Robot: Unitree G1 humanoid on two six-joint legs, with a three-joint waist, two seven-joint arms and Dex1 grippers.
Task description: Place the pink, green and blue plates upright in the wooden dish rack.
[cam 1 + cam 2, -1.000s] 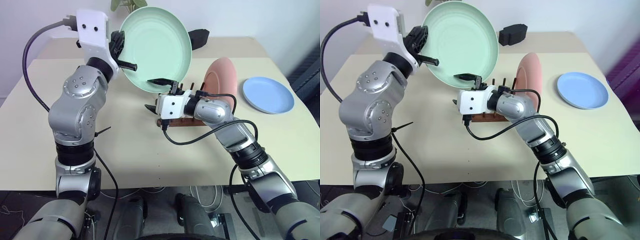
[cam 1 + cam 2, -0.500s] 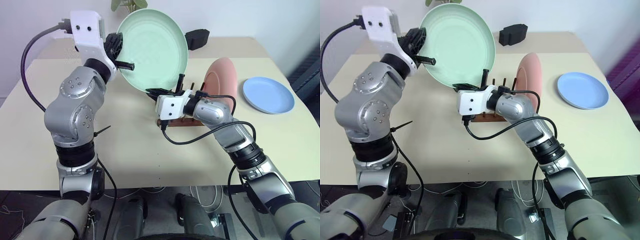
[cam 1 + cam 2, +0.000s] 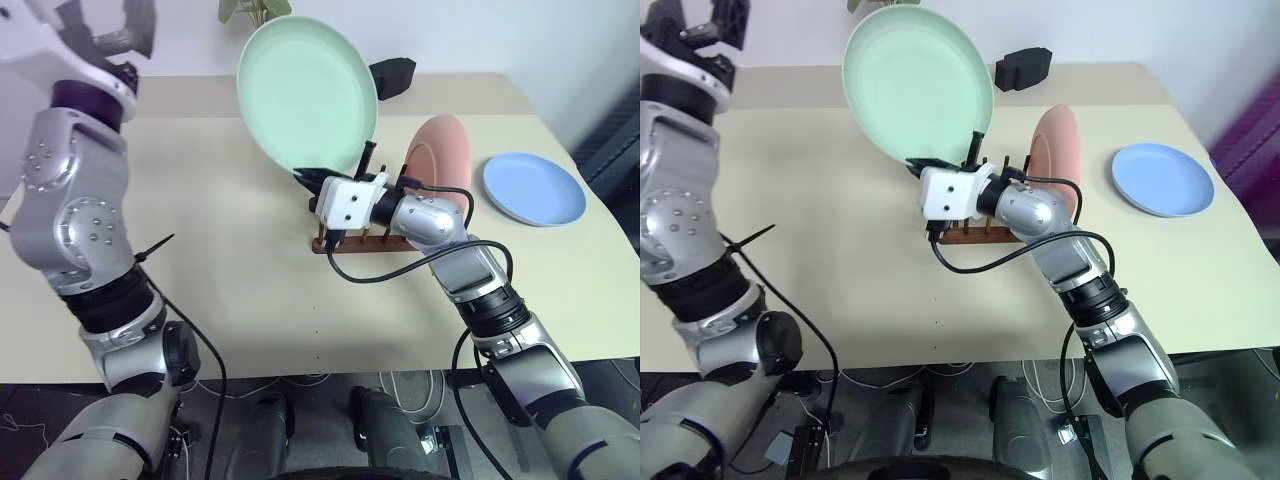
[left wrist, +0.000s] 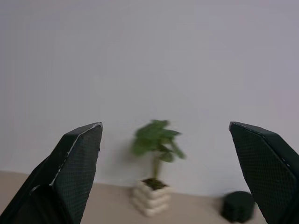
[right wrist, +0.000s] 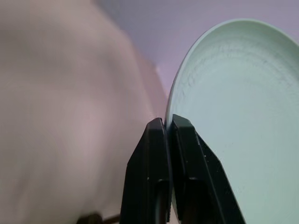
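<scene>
Two end effectors: right end effector (image 5: 167, 135) pinches the green plate (image 3: 306, 95) rim — left end effector (image 4: 166, 158) gapes wide, framing a plant (image 4: 155, 142).

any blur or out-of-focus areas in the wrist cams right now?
Left wrist view: potted plant and dark object to its right look soft, fingers sharp. Right wrist view: beige area beside the green plate is smeared, while the fingers clamped on its rim stay crisp.

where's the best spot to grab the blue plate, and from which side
Probably its raised rim on the near edge, facing the robot. The blue plate lies flat on the table, so only the rim gives the fingers something to pinch; that edge has bare table beside it for a low approach.
</scene>
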